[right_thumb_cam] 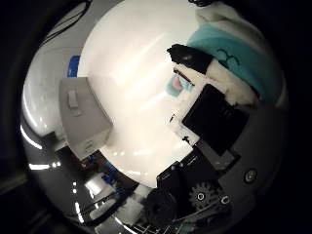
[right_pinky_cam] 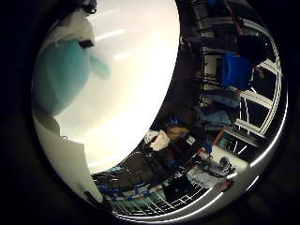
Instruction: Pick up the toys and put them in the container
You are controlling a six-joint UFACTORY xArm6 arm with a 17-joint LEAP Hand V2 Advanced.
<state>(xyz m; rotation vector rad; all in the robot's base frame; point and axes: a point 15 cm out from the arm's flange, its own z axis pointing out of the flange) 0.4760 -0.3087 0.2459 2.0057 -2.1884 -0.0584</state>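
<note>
A teal and white soft toy [right_thumb_cam: 234, 58] is held close against the palm above a white table [right_thumb_cam: 131, 83].
The toy is grasped by the curled fingers of the hand [right_thumb_cam: 214, 122]; a grey container [right_thumb_cam: 83, 119] is seen on the table, apart from the toy.

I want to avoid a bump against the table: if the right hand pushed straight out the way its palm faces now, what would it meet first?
Probably the teal and white plush toy, which sits close against the right hand. Behind it lies the white table. Depth is hard to judge.
</note>
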